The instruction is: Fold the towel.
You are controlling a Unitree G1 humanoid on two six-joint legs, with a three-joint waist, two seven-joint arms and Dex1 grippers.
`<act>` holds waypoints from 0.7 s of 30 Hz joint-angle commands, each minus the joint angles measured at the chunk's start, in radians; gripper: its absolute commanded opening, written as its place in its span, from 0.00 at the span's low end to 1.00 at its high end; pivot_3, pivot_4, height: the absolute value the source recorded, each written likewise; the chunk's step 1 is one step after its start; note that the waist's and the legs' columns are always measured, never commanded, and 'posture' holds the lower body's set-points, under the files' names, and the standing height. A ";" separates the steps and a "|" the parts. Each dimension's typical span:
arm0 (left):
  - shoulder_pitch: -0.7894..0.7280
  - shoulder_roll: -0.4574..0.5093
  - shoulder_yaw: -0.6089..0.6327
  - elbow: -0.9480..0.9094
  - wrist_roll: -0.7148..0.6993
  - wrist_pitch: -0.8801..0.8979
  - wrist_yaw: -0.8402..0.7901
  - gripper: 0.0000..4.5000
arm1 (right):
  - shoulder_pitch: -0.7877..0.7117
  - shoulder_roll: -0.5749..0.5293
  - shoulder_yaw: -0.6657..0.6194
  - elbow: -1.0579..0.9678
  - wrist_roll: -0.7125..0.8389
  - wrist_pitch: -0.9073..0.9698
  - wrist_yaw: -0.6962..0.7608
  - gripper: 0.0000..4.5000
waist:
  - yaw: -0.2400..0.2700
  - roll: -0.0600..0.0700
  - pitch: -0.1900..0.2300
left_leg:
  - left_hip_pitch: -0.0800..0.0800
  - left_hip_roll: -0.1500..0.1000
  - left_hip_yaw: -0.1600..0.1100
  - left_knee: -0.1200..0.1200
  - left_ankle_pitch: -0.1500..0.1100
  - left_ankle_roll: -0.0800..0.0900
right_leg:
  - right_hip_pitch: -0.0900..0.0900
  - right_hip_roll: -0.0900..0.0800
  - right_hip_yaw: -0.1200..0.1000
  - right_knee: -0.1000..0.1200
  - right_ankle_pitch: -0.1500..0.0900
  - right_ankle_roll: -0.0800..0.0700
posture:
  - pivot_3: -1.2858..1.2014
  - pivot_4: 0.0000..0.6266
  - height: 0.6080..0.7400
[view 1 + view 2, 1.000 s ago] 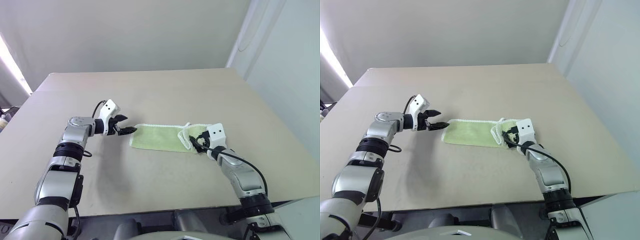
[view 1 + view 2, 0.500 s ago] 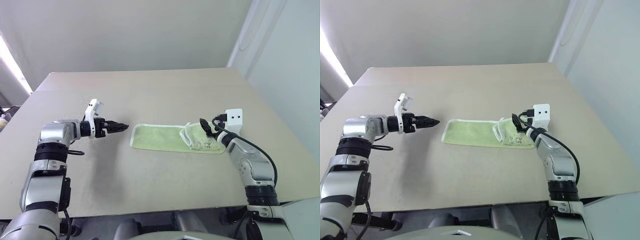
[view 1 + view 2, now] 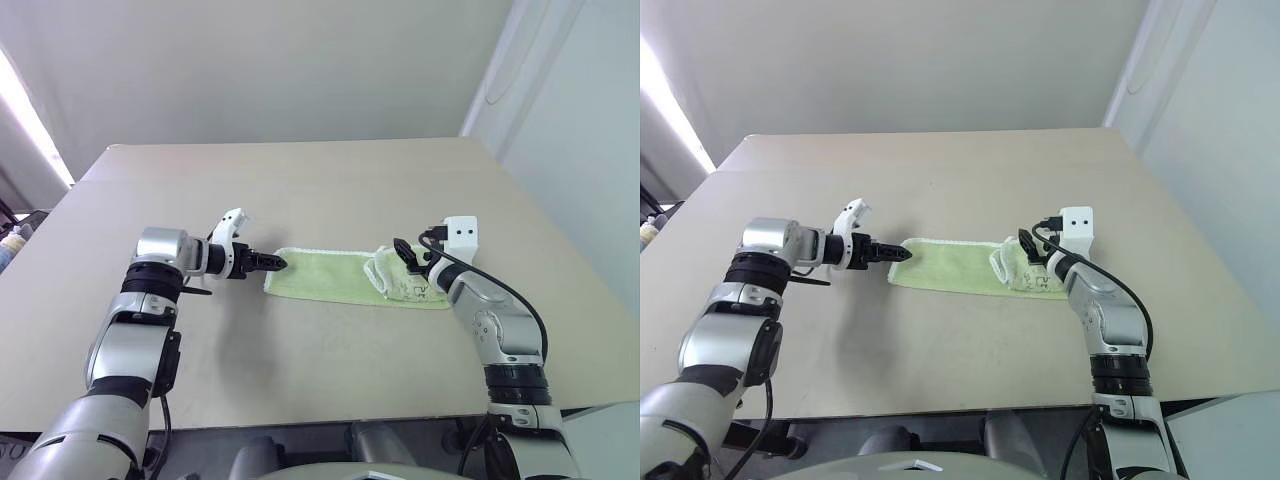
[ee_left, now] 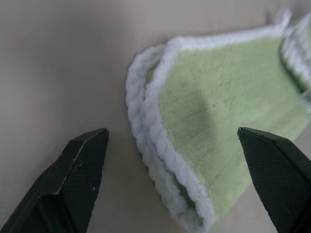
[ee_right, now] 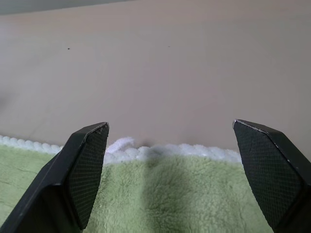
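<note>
Two black-fingered tools flank one light green terry towel [image 3: 335,277] with white stitched edging, which lies on our wide beige desk [image 3: 300,190] as a long, narrow folded strip. Its long axis runs across the desk from our left side to our right, tilted slightly so that the right end sits a little nearer to us than the left end. The left end is a neat double-layered fold, two white-edged layers stacked one on the other, as our left wrist view shows. The right end is folded over to the left, with the white edging curled over on top of the green cloth.

Our left tool [image 3: 270,263] hovers just beside the towel's left end, pointing along the strip toward its right end. Its fingers [image 4: 77,174] stand spread wide, one on either side of the folded end, and they grip nothing; we see desk surface between the nearer finger and the cloth.

Our right tool [image 3: 408,256] sits above the folded-over right end of the towel, pointing away from us across the strip's width. Its fingers [image 5: 85,170] are also spread wide with nothing between them, the green cloth and its white far edge showing in the gap below.
</note>
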 commanded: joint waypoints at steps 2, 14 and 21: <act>0.007 -0.057 -0.039 0.021 -0.023 0.061 -0.059 1.00 | 0.002 0.001 -0.032 -0.047 0.005 0.008 -0.019 0.95 | 0.000 0.002 -0.001 | 0.000 0.000 0.000 0.000 0.000 0.000 | 0.000 0.000 0.000 0.000 0.000 0.000 | 0.52 0.00 0.79; -0.015 -0.058 0.025 0.034 -0.052 0.070 -0.087 0.47 | 0.011 0.003 -0.061 -0.050 0.008 0.001 -0.041 0.96 | -0.005 0.002 0.000 | -0.002 0.000 -0.001 -0.001 0.000 0.000 | -0.002 0.000 0.000 -0.002 -0.001 0.001 | 0.52 0.00 0.79; -0.030 0.000 0.072 0.038 -0.067 0.057 -0.075 0.00 | -0.007 0.024 -0.152 -0.117 0.198 0.070 0.043 0.96 | -0.014 0.002 0.001 | -0.002 0.000 -0.001 -0.002 0.000 0.000 | -0.003 0.000 0.000 -0.001 -0.001 0.001 | 0.52 0.00 0.79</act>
